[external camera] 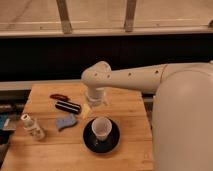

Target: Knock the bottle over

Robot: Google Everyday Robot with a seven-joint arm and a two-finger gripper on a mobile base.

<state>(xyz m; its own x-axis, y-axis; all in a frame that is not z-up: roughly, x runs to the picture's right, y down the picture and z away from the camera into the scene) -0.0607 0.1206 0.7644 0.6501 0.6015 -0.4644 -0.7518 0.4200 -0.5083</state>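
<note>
bottle (32,127): near the left edge, toward the front
cup (100,128): on the plate (88,140), front middle
gripper (95,101): just behind the cup

Pale gripper (95,101) over tan table (50,150); white bottle (32,127), white cup (101,128), black saucer (89,140).

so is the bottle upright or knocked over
Upright, it seems: the bottle stands on its base near the left edge of the table, cap up. The gripper hangs mid-table, apart from it.

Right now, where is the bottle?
In the camera view, the bottle sits at far left, beside the blue object; the end effector is behind the cup.
</note>
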